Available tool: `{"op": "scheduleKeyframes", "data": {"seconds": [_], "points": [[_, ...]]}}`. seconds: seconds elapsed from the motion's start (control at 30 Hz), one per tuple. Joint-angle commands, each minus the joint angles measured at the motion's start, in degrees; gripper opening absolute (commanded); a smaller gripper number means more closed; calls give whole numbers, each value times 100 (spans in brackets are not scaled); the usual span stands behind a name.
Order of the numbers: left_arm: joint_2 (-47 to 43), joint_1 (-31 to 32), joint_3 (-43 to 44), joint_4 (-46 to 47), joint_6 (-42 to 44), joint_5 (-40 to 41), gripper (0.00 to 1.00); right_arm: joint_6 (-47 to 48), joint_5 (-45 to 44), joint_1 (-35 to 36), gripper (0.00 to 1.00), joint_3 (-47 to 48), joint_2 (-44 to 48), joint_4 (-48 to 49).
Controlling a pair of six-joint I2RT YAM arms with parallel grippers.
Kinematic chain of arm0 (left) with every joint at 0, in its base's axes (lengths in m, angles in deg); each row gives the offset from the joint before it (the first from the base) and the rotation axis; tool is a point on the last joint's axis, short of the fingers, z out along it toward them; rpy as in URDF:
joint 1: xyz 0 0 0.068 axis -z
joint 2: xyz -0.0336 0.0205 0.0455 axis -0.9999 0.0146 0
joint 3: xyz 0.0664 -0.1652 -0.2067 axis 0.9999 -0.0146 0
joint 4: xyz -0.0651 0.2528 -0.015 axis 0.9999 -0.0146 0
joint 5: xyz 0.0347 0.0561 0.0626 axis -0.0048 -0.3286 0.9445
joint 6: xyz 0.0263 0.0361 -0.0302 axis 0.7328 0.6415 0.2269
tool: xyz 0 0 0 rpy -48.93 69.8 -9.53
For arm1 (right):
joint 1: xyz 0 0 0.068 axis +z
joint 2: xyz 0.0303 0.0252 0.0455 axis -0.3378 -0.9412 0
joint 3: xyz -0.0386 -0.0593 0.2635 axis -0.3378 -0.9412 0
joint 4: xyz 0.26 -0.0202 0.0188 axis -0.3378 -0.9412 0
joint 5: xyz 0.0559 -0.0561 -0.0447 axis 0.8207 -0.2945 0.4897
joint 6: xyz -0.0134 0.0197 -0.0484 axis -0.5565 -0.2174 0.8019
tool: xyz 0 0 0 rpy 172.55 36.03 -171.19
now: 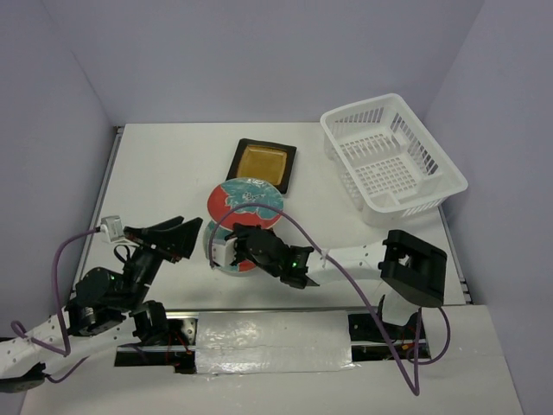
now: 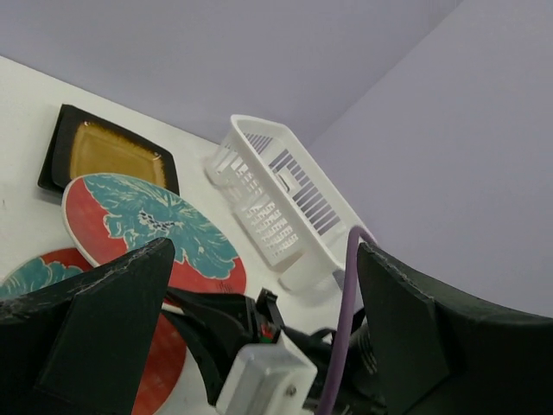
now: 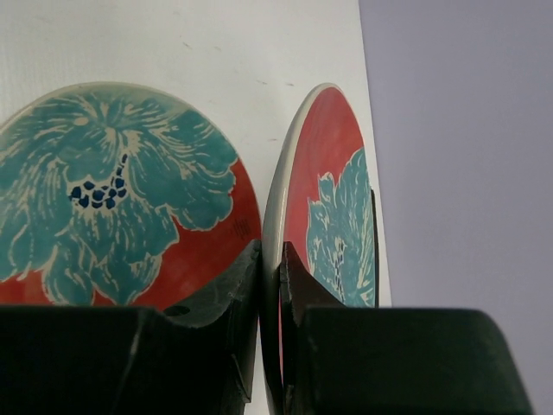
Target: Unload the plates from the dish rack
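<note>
— Pinching it right at the edge, look: the right gripper point(image 3: 269, 252) has its two fingers almost together on the rim of a round plate point(image 3: 333, 190). The plate is tilted with its flowered face turned mostly up.

— And the others?

— The dish rack point(image 1: 429, 154) sits at the far right of the table point(image 1: 164, 173), and I see no plate in it. A square amber plate point(image 1: 263, 164) lies flat in the middle. A second round plate point(image 1: 249, 201) lies flat close to the arm bases. The held one is just the far side of that, over the amber one's near edge. I can't find a fourth plate, and I can't tell whether the held one's low edge touches the table.

— So it's the setting-down?

— I'd judge so. The grip is only on the lip, so the plate could pivot. I'd lower it slowly and let the low edge meet the table first. It should go either squarely on the flat plate or well clear of it. Half on that rim, it would rock. The fingers should part only once it rests.

— The other arm?

— The left gripper point(image 1: 184, 235) hangs just to the left, fingers wide apart, nothing in them. The plate shouldn't swing that way.
</note>
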Motion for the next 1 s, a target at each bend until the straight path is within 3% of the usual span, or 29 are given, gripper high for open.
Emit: {"op": "scheduleKeyframes", "data": {"seconds": [0.0, 0.17, 0.5, 0.8, 0.97], "points": [[-305, 36, -75, 34, -255, 352, 99, 788, -597, 264, 0, -88, 159, 1957], [-561, 62, -181, 26, -352, 528, 99, 1281, -967, 650, 0, -361, -228, 2908], [-420, 115, -67, -335, -589, 783, 99, 1202, -1336, 906, 0, -423, -1036, 3847], [-526, 132, -128, -388, -572, 1003, 100, 1686, -1749, 1081, 0, -537, -1722, 4429], [-517, 132, -163, -361, -572, 1038, 100, 1414, -1732, 1125, 0, -651, -1749, 4429]]}}
